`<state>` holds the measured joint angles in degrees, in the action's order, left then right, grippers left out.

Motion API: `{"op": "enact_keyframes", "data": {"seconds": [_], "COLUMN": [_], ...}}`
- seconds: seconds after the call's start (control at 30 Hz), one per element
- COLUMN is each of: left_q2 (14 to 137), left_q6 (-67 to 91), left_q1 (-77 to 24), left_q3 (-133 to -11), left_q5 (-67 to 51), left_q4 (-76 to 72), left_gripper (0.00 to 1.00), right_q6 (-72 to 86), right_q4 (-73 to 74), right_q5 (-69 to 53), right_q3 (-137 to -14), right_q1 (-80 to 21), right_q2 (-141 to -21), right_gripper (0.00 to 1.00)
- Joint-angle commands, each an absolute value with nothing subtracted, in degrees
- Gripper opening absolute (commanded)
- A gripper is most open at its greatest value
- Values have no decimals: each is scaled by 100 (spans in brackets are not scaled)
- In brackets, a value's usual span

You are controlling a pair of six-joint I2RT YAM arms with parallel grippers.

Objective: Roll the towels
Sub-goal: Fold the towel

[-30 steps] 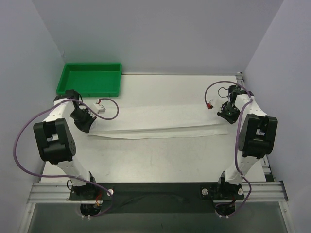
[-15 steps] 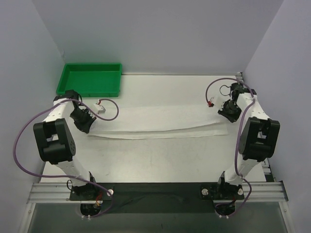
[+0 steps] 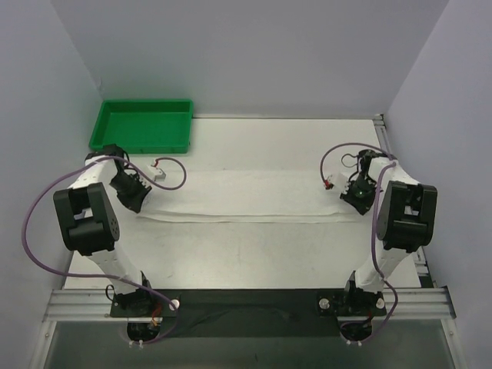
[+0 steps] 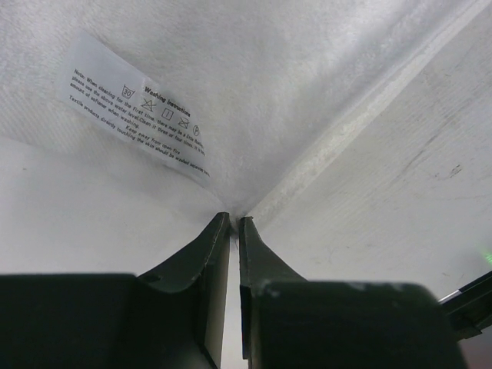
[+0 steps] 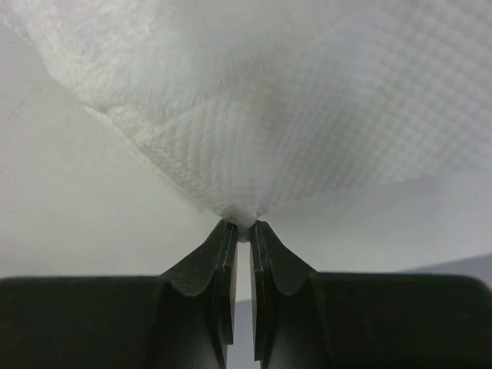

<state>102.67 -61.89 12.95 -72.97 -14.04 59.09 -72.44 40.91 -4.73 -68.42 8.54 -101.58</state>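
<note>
A white terry towel (image 3: 246, 196) lies folded in a long band across the middle of the table. My left gripper (image 3: 138, 201) is shut on the towel's left corner (image 4: 231, 211), beside its printed care label (image 4: 138, 108). At the band's right end my right gripper (image 3: 356, 201) is shut on the other corner, and the cloth (image 5: 254, 115) fans out from the pinch between its tips (image 5: 243, 224). Both corners are held low over the table.
A green plastic tray (image 3: 142, 125) stands at the back left corner. White walls close in the table on three sides. A black rail (image 3: 246, 304) with the arm bases runs along the near edge. Purple cables loop off both arms.
The right gripper has pulled its corner toward the near edge and slightly left. The towel band is now straighter. The left gripper has hardly moved.
</note>
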Motion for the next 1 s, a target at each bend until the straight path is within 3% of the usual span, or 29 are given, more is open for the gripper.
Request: {"op": "enact_keyframes", "data": {"seconds": [0.0,0.2,0.23,0.27,0.33,0.37,0.4,0.47,0.53,0.67,0.97], "left_q2": [10380,10459,10468,10459,10328,10258,10109,9915,9581,9124,9491], "left_q6": [-6144,-6091,-6073,-6065,-6056,-6082,-6160,-6240,-6337,-6267,-5187], "left_q1": [1345,1354,1362,1371,1423,1467,1511,1678,1731,1277,-684], "left_q3": [-7251,-7093,-7084,-7084,-7058,-7075,-7127,-7259,-7435,-7550,-7155], "left_q5": [-1406,-1345,-1353,-1388,-1493,-1651,-1792,-2334,-2635,-3120,-3744], "left_q4": [5731,5572,5564,5563,5581,5607,5668,6002,6196,6196,5292], "left_gripper": [0,0,0,0,9,16,30,39,48,51,50], "right_q6": [-7251,-7312,-7312,-7330,-7356,-7365,-7339,-7234,-7120,-6724,-5784], "right_q4": [4202,4104,4104,4113,4245,4341,4681,5157,5773,6196,4563], "right_q5": [-325,-176,-150,-141,-237,-290,-386,-763,-1262,-1784,-1512], "right_q3": [-6504,-6381,-6381,-6390,-6477,-6573,-6870,-7302,-7871,-8122,-6884], "right_q1": [809,888,888,914,975,1071,1133,1282,1327,1047,-395], "right_q2": [-10362,-10529,-10529,-10512,-10354,-10249,-10222,-10126,-10046,-9740,-9615], "right_gripper": [0,0,2,10,16,27,34,45,46,41,31]}}
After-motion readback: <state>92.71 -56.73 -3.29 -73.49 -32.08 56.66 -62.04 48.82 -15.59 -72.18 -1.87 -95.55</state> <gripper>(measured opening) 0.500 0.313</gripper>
